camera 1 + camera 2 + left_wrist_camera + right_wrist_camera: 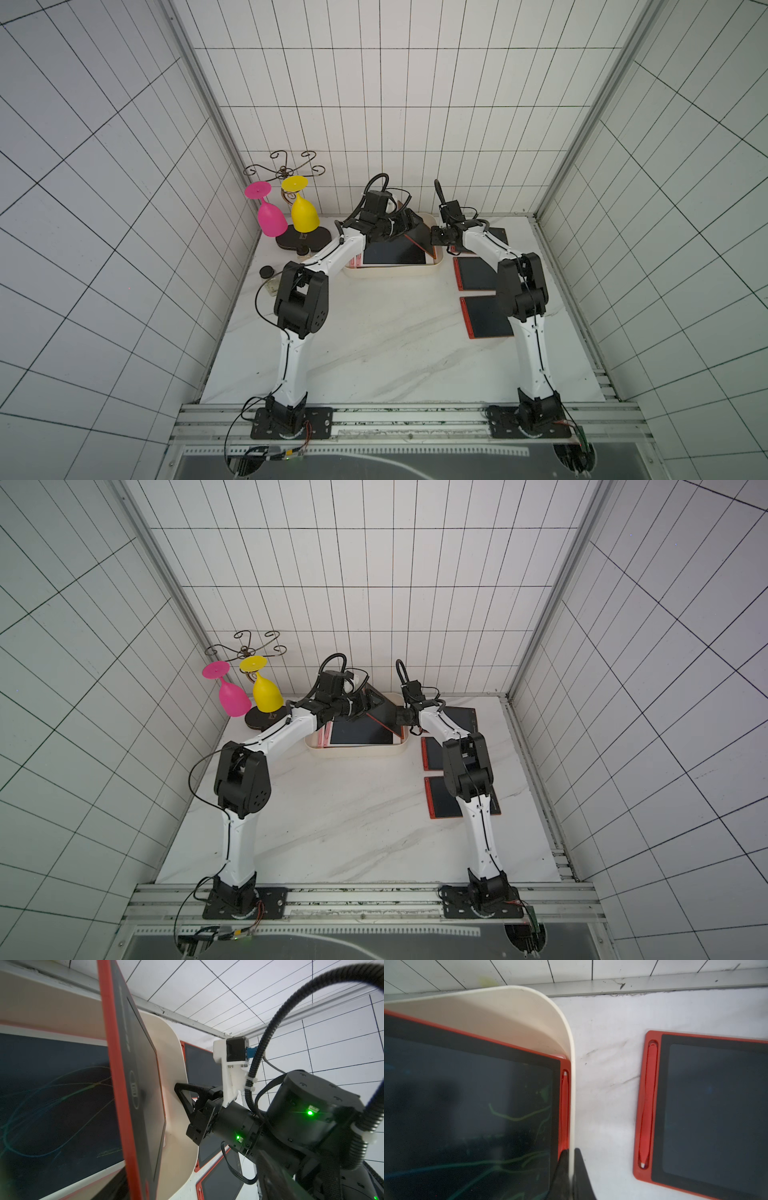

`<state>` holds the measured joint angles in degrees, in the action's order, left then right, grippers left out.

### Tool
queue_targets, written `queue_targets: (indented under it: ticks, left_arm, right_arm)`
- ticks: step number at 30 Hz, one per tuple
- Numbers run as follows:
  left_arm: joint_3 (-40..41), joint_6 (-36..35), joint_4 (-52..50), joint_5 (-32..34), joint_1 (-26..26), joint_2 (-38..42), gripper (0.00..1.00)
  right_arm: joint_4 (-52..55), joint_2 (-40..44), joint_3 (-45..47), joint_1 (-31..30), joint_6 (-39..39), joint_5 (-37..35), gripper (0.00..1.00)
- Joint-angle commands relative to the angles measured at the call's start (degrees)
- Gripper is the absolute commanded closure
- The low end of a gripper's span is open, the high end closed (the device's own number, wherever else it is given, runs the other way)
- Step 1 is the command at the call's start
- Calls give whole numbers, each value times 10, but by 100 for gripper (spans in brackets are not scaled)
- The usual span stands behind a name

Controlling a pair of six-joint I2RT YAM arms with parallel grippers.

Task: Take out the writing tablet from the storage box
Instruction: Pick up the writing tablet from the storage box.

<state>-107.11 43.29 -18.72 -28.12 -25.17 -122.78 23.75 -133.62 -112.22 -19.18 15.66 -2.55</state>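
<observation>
The cream storage box (390, 272) (357, 752) stands at the back of the table. An orange-framed writing tablet (417, 232) (384, 712) (141, 1076) (467, 1095) stands tilted inside it, its lower edge against the right wall. My left gripper (401, 226) is at the raised edge, jaws wide apart, with the tablet between them. A white-framed tablet (395, 253) (52, 1095) lies flat underneath. My right gripper (436, 237) (572, 1159) is shut on the box's right wall (529, 1012), one finger inside and one outside.
Three orange-framed tablets (478, 274) (490, 318) (496, 235) lie on the marble table right of the box, under my right arm. A pink goblet (270, 216) and a yellow goblet (304, 214) hang upside down from a wire rack (284, 168) at the back left. A black-lidded glass jar stands near the left edge.
</observation>
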Motion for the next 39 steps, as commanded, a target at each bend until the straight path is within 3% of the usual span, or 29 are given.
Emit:
queue_targets:
  ticks: [1, 14, 21, 24, 29, 39]
  left_arm:
    - [2, 3, 9, -5, 3, -5, 23]
    - [-17, -62, -69, 51, 32, 1, 30]
    - [-20, -64, -73, 50, 39, -4, 39]
    - [-16, -62, -73, 50, 38, -5, 49]
    - [-9, -64, -76, 62, 38, 3, 77]
    - [4, -58, -77, 70, 39, 13, 100]
  right_arm:
    - [-16, 6, 16, -8, 9, 26, 100]
    - [-16, 14, 27, -4, 10, 17, 100]
    - [-16, 15, 27, -1, 10, 16, 100]
    - [-16, 18, 29, 0, 10, 16, 100]
    - [-16, 20, 34, 1, 11, 15, 100]
    - [-16, 29, 39, 4, 16, 10, 100]
